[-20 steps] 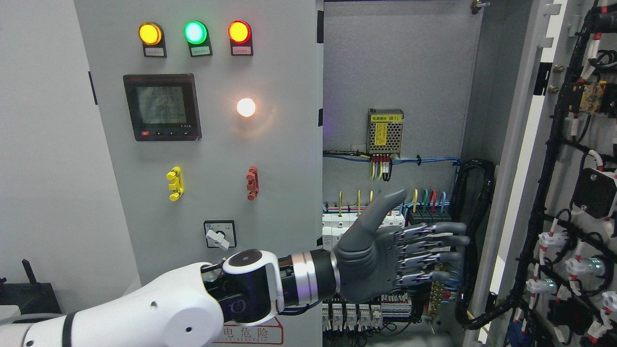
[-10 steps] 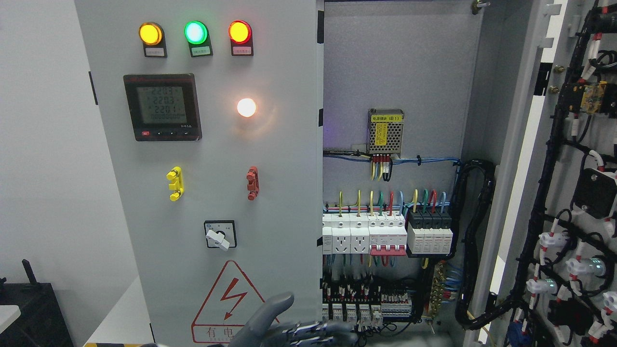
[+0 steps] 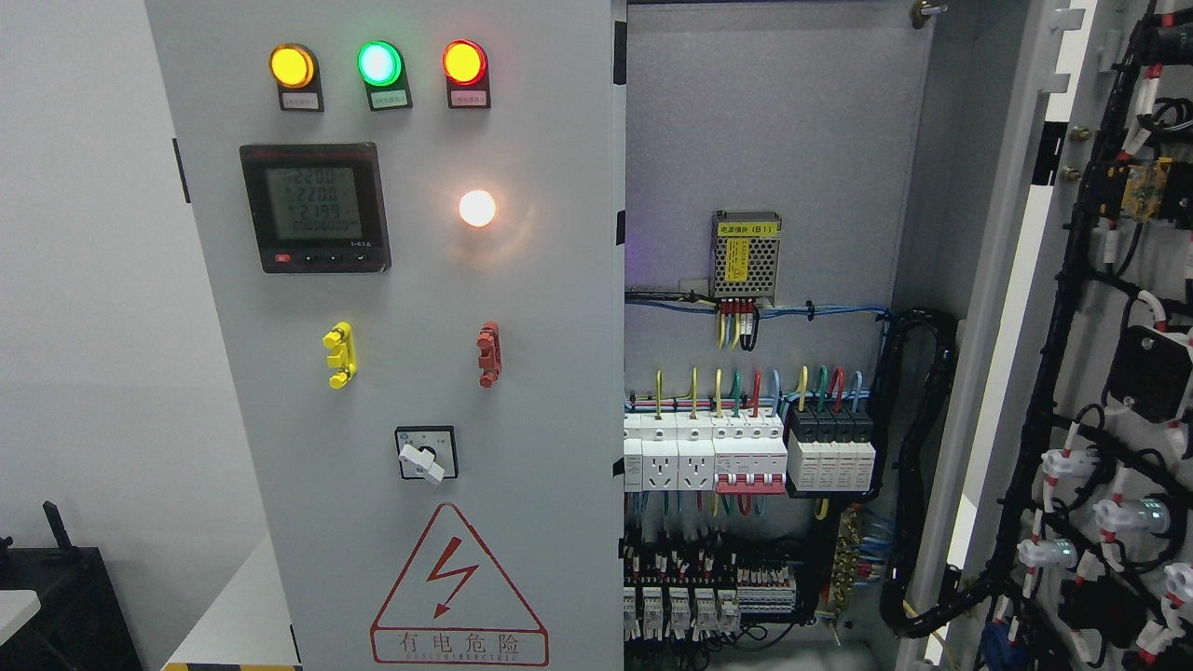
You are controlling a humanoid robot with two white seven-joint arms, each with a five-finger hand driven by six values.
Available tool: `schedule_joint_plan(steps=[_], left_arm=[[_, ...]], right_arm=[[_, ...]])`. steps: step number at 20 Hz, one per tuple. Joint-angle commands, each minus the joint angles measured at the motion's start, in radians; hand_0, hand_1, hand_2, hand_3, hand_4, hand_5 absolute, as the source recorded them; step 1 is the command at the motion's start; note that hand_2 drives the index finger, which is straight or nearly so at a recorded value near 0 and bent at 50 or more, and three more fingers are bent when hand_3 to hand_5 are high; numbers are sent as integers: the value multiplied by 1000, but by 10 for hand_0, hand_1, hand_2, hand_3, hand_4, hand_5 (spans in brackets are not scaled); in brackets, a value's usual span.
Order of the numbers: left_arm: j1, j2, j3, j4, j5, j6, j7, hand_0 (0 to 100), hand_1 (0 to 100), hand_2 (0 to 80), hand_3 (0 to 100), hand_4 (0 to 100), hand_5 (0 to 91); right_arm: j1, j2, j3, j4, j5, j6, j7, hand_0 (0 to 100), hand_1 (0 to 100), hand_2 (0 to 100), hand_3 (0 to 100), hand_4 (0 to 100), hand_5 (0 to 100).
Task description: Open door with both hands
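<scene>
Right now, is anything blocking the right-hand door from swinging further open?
Nothing visible does. The right door already stands wide open, its wiring facing the camera, and the cabinet interior is exposed. Neither hand is in view.

Grey cabinet [image 3: 764, 121] with breakers [image 3: 746, 457] mounted inside, right door [image 3: 1016, 280] open.
</scene>
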Motion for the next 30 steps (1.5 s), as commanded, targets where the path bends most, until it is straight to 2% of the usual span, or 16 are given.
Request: schedule_joint_plan(steps=[1,4,5,8,11,14,20,26,28,30], left_arm=[[355,125,94,138,-64,-83,5,0,0,0,0,32,0],[545,42,208,238,-75,-84,5,0,0,0,0,32,0],[611,10,270,269,-98,-82,5,0,0,0,0,32,0],[806,-123,465,393,-219,-74,5,0,0,0,0,32,0],[873,-315,564,566,-365,-73,3,0,0,0,0,33,0],[882,-453,570,723,-438,-80,2,0,0,0,0,32,0],[854,-665,584,1026,-494,-85,3,0,0,0,0,32,0],[652,-920,636,1503,-525,-88,5,0,0,0,0,32,0],[633,-963,673,1551,-583,-88,5,0,0,0,0,33,0],[632,-1006,749,1564,-674,-85,12,0,0,0,0,33,0]], right_arm=[[0,0,0,0,0,2,0,0,0,0,0,0,0],[0,0,0,0,0,2,0,0,0,0,0,0,0],[0,0,0,0,0,0,0,0,0,0,0,0,0],[0,0,0,0,0,2,0,0,0,0,0,0,0],[0,0,0,0,0,2,0,0,0,0,0,0,0],[0,0,0,0,0,2,0,0,0,0,0,0,0],[0,0,0,0,0,0,0,0,0,0,0,0,0],[0,0,0,0,0,2,0,0,0,0,0,0,0],[0,0,0,0,0,2,0,0,0,0,0,0,0],[0,0,0,0,0,2,0,0,0,0,0,0,0]])
